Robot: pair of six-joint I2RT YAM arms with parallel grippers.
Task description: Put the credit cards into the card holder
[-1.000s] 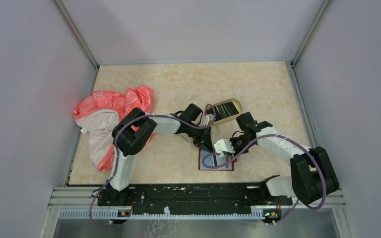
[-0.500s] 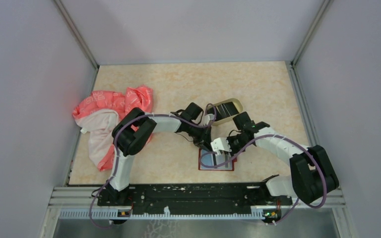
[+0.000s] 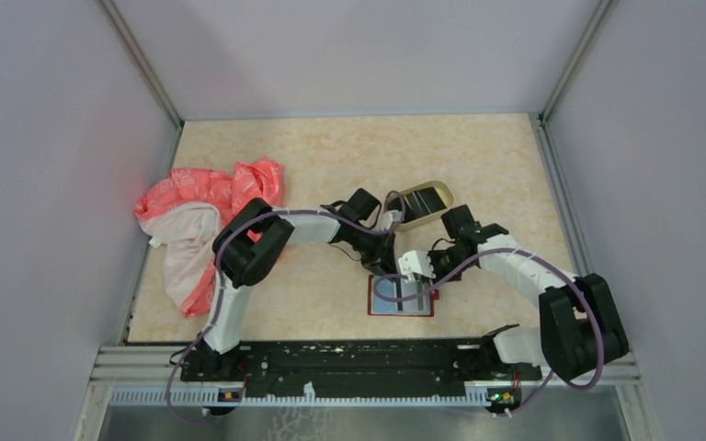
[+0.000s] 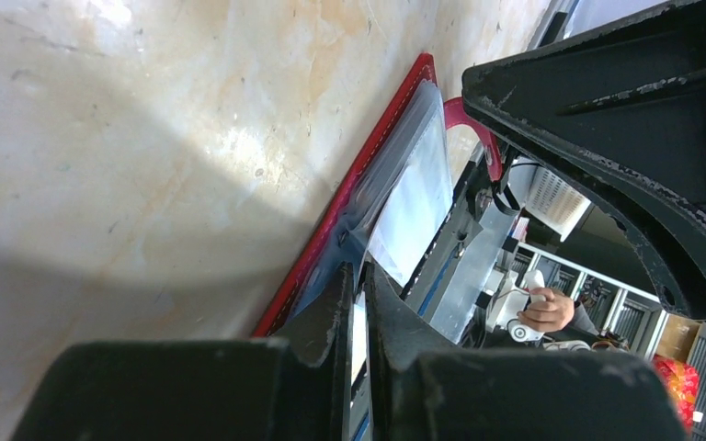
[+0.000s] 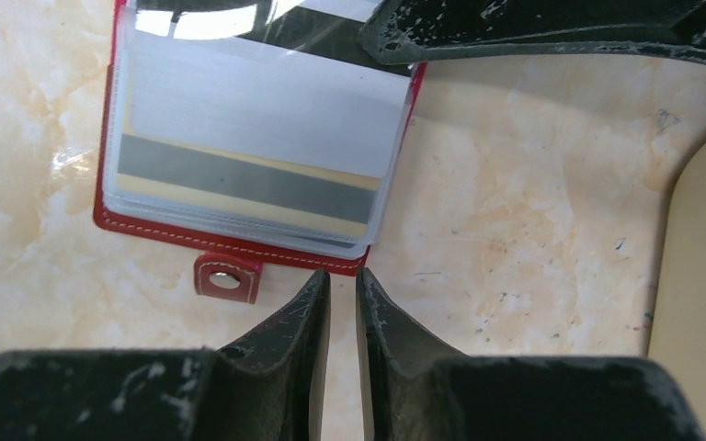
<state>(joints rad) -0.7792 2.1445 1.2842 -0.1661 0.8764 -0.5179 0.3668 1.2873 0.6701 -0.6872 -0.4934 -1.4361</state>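
My right gripper [image 5: 342, 276] sits at the bottom centre of its wrist view. Its jaws are drawn almost together with only a slit of the mottled beige table [image 5: 533, 202] showing between them, and they hold nothing.

The small red leather-like card holder [image 5: 248, 147] lies open and flat in the upper left of that view, just beyond my fingertips. Its long axis runs up the frame, away from my fingertips. Its red snap-button tab [image 5: 227, 278] sticks out of the near edge, towards me and slightly left of my jaws. A gold-tan card with a dark stripe [image 5: 239, 207] is already behind the clear plastic.

My left gripper [image 4: 357, 276] is at the holder's far edge. Its jaws are pinched on a thin pale sheet [image 4: 358, 331], and I cannot tell whether that is a sleeve leaf or a card.

The oval tan tray [image 5: 699, 294] fills the right edge of my right wrist view, apart from the holder. In the top view a dark card with pale stripes [image 3: 420, 200] lies in it.

I judge the free right jaws are the ones to fetch that card. The reach would go rightwards across the frame, away from the holder.
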